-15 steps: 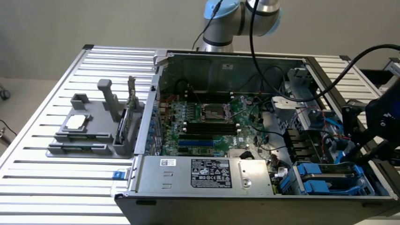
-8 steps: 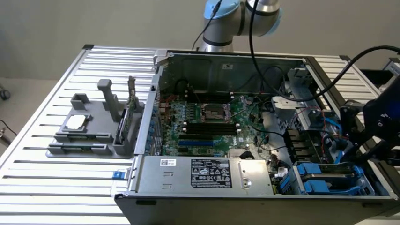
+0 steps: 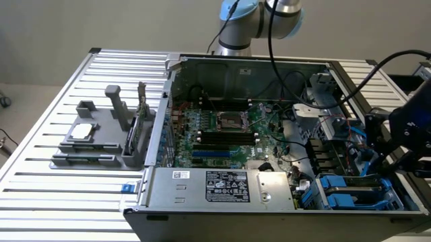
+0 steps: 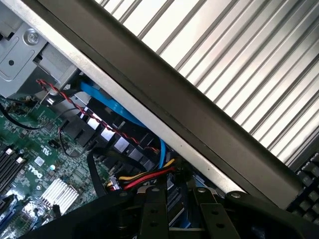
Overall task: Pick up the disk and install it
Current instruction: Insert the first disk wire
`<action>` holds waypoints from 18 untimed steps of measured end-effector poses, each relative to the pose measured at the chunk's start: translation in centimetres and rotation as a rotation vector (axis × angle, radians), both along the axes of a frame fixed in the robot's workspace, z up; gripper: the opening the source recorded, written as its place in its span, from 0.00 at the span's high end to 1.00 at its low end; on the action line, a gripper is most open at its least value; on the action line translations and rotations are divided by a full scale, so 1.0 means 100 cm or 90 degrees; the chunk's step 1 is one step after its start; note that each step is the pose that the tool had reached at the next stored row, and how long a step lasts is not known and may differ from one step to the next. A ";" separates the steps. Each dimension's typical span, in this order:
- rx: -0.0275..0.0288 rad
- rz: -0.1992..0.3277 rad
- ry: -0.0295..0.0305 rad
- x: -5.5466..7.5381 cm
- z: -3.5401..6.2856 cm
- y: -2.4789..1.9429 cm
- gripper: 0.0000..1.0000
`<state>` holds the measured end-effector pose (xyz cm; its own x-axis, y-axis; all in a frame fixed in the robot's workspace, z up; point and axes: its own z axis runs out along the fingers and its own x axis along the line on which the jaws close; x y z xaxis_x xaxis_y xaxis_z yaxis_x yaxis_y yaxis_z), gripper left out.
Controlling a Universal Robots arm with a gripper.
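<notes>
An open computer case [image 3: 269, 224] sat on a slatted metal table [image 3: 67, 201], its green circuit board [image 3: 222, 131] exposed and a silver power supply box [image 3: 222, 185] along its near wall. The disk [image 3: 352, 187], grey metal in a blue plastic frame, lay flat in the drive bay at the case's near corner, on the exterior view's right. The dark gripper [image 3: 397, 159] hung over the case's side wall at the exterior view's far right, above the bay and close to it but apart from the disk. From the gripper, the disk lay downward and toward the exterior view's left, slightly nearer the camera. Its long side appeared to run across the bay, roughly in line with the case's near wall, though wires and the bay's frame hid part of it. In the wrist view the gripper [image 4: 178, 195] pointed along the case's wall, over a blue cable [image 4: 124, 117] and red and yellow wires [image 4: 144, 179]. Its two black fingers [image 4: 153, 214] stood partly apart with a gap between them, and nothing could be seen clamped there. By the look of it, the disk was not in the gripper's hold.
</notes>
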<state>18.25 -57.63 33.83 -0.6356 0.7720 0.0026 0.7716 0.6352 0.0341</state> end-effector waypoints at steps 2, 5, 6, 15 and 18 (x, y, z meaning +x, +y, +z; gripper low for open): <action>0.0006 -0.002 0.0001 0.000 0.0000 0.0005 0.73; 0.0030 -0.004 0.0024 -0.001 0.0000 0.0006 0.73; 0.0044 -0.004 0.0037 -0.001 0.0001 0.0006 0.73; 0.0178 -0.004 0.0169 -0.002 0.0002 0.0006 0.73; 0.0213 -0.004 0.0195 -0.002 0.0002 0.0006 0.73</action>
<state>18.04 -57.57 33.84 -0.6299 0.7752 0.0479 0.7766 0.6292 0.0315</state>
